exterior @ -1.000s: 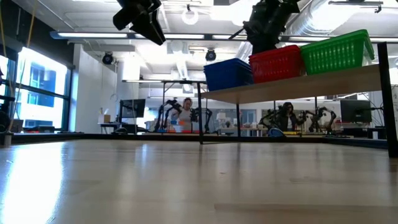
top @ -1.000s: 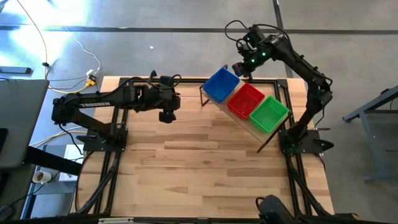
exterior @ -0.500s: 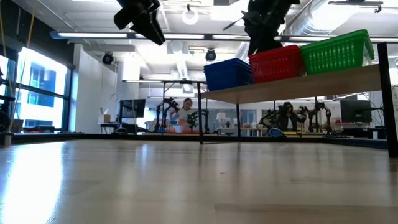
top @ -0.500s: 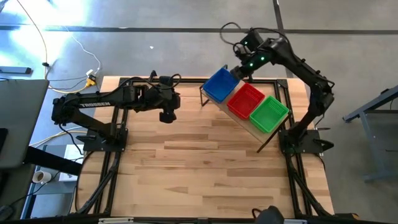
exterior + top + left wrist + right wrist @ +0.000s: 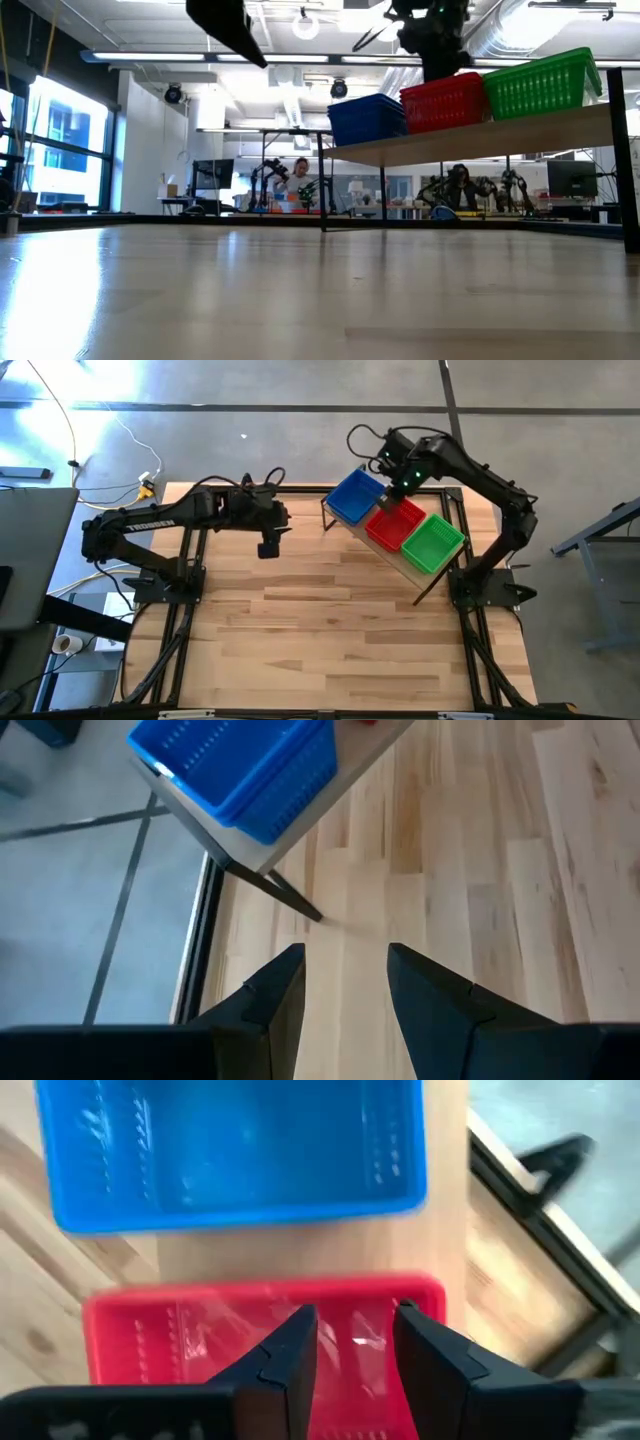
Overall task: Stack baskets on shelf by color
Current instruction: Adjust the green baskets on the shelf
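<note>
Three basket colours show side by side on the shelf (image 5: pixel 418 575), a light-wood plank on black legs set slantwise at the table's far right: blue (image 5: pixel 354 496), red (image 5: pixel 397 522), green (image 5: pixel 434 543). Each rests on its base on the plank (image 5: pixel 480 140). My right gripper (image 5: pixel 355 1330) is open and hangs above the red basket (image 5: pixel 200 1340), at its end beside the blue basket (image 5: pixel 230 1150), touching neither. My left gripper (image 5: pixel 345 982) is open, high over the table's far left part, left of the shelf, facing the blue basket (image 5: pixel 235 765).
The shelf's black legs (image 5: pixel 285 895) stand on the wooden tabletop (image 5: pixel 320 630), which lies bare in front of the shelf and across its near half. Black frame rails run along the table's sides. People and other robot arms show in the room beyond the table.
My right gripper has swung from behind the shelf's far edge toward the table's near side, and now hangs over the red basket next to the blue one. The baskets and the shelf have stayed where they were.
</note>
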Robot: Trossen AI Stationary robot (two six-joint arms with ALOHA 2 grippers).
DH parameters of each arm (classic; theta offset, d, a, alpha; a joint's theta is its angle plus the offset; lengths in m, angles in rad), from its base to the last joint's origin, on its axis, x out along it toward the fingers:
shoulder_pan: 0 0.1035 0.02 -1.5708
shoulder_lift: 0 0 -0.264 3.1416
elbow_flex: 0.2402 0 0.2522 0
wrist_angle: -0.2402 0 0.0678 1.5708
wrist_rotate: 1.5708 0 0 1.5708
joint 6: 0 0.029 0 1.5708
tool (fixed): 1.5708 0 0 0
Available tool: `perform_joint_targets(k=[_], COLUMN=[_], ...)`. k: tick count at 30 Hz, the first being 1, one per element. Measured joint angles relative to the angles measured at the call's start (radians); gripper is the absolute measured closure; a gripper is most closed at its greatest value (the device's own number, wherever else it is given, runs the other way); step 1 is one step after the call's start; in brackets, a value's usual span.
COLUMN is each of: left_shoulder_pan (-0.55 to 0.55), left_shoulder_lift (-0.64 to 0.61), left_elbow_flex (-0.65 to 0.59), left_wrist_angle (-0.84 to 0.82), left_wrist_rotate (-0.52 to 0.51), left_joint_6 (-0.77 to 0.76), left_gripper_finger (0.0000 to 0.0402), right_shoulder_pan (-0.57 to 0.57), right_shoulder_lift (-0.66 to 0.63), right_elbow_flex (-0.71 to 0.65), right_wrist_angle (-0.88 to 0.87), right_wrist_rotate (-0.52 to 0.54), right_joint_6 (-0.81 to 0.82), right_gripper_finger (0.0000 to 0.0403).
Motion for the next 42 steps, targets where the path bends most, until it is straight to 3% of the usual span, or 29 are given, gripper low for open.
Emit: perform_joint_targets(k=[10, 18, 30, 42], left_shoulder_pan=[0.015, 0.015, 0.015, 0.015], left_shoulder_lift=[0.000, 0.000, 0.000, 0.000], left_elbow_flex=[0.000, 0.000, 0.000, 0.000], left_wrist_angle=[0.000, 0.001, 0.001, 0.002], left_wrist_rotate=[-0.001, -0.003, -0.003, -0.002], left_joint_6=[-0.006, 0.019, 0.020, 0.039], left_gripper_finger=[0.0268, 0.0268, 0.0268, 0.0268], right_shoulder_pan=[0.034, -0.007, -0.031, -0.031], right_shoulder_lift=[-0.096, -0.187, -0.388, -0.419], right_elbow_flex=[0.000, -0.046, -0.313, -0.506], right_wrist_angle=[-0.128, -0.129, -0.127, -0.129], right_wrist_rotate=[0.296, 0.321, 0.321, 0.277], right_joint_6=[0.137, 0.204, 0.372, 0.429], right_gripper_finger=[0.0284, 0.0284, 0.0284, 0.0284])
